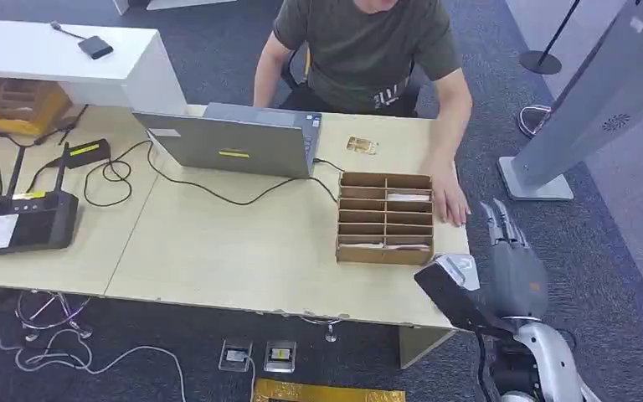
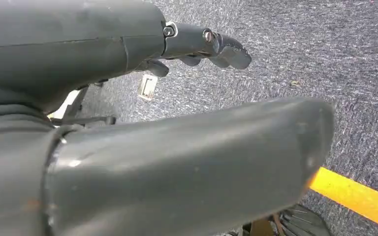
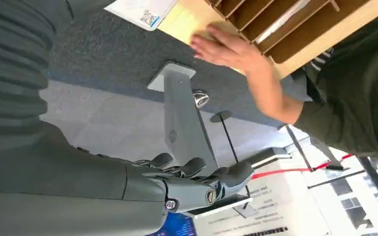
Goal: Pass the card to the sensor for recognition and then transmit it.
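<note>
While one card (image 1: 361, 145) lies on the desk (image 1: 218, 251), one right hand (image 1: 511, 251) hovers empty.

The head camera is looking down from high at the surface (image 1: 243, 251) and the right robot hand (image 1: 511, 251) beside its corner. The right wrist camera is sitting close behind that robot hand, sharing the wooden organizer (image 1: 384, 218) beyond it. The left wrist camera is facing carpet (image 2: 300, 59).

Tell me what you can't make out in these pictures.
- Organizer slot contents: too small in the head view to tell cards from paper.
- Left hand palm side: hidden in the left wrist view by its own thumb.
- Person's hand: motion-blurred in the right wrist view.
</note>
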`<state>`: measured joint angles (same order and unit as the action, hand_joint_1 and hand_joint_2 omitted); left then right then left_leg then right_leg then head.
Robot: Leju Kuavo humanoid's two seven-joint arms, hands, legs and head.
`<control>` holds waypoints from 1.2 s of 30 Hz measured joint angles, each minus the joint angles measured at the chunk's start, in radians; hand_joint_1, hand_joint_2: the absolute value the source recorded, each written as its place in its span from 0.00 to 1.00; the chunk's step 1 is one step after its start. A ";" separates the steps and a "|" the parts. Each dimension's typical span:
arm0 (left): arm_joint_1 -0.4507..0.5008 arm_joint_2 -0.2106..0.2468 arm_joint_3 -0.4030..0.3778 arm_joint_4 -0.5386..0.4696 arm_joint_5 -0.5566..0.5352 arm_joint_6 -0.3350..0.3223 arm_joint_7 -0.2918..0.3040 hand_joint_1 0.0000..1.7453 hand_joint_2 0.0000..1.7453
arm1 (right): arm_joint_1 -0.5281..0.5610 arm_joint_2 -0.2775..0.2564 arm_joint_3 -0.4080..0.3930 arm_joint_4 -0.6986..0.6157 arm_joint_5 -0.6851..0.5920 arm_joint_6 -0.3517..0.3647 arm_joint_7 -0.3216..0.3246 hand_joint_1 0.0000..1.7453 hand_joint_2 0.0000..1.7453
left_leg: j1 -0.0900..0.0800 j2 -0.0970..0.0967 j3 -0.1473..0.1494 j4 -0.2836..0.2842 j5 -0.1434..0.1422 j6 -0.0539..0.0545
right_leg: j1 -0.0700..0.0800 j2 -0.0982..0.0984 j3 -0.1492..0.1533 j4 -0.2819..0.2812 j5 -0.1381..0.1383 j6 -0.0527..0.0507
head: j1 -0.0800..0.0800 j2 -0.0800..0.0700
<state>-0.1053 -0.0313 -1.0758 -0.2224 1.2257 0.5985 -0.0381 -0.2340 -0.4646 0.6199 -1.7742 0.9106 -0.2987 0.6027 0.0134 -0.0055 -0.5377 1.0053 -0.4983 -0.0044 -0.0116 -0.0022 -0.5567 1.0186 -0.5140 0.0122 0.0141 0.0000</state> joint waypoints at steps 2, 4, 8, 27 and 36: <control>0.000 0.000 -0.005 0.000 0.001 0.000 0.000 0.00 0.00 | -0.012 0.014 0.011 0.024 0.014 0.009 -0.017 0.00 1.00 | 0.000 0.000 0.000 0.000 0.000 0.000 | 0.000 0.000 0.000 0.000 0.000 0.000 | 0.000 0.000; -0.001 0.000 -0.007 0.000 0.002 0.001 0.000 0.00 0.00 | -0.022 0.026 0.023 0.048 0.011 0.021 -0.044 0.00 1.00 | 0.000 0.000 0.000 0.000 0.000 0.000 | 0.000 0.000 0.000 0.000 0.000 0.000 | 0.000 0.000; -0.001 0.000 -0.010 0.000 -0.001 0.000 0.001 0.00 0.00 | -0.037 0.047 0.046 0.083 0.015 0.052 -0.069 0.00 1.00 | 0.000 0.000 0.000 0.000 0.000 0.000 | 0.000 0.000 0.000 0.000 0.000 0.000 | 0.001 0.000; -0.005 0.013 -0.051 0.000 -0.047 -0.011 0.027 0.00 0.00 | -0.181 0.067 0.188 0.217 0.104 0.241 -0.040 0.00 1.00 | 0.000 0.000 0.000 0.000 0.000 0.000 | 0.000 0.000 0.000 0.000 0.000 0.000 | 0.000 0.000; -0.005 0.014 -0.066 0.000 -0.048 -0.013 0.048 0.00 0.00 | -0.255 0.072 0.256 0.304 0.062 0.241 -0.058 0.00 1.00 | 0.000 0.000 0.000 0.000 0.000 0.000 | 0.000 0.000 0.000 0.000 0.000 0.000 | 0.000 0.000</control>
<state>-0.1100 -0.0172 -1.1421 -0.2220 1.1776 0.5859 0.0099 -0.4891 -0.3922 0.8759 -1.4702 0.9731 -0.0576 0.5444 0.0134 -0.0056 -0.5380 1.0053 -0.4982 -0.0044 -0.0116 -0.0022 -0.5571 1.0188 -0.5140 0.0122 0.0145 0.0000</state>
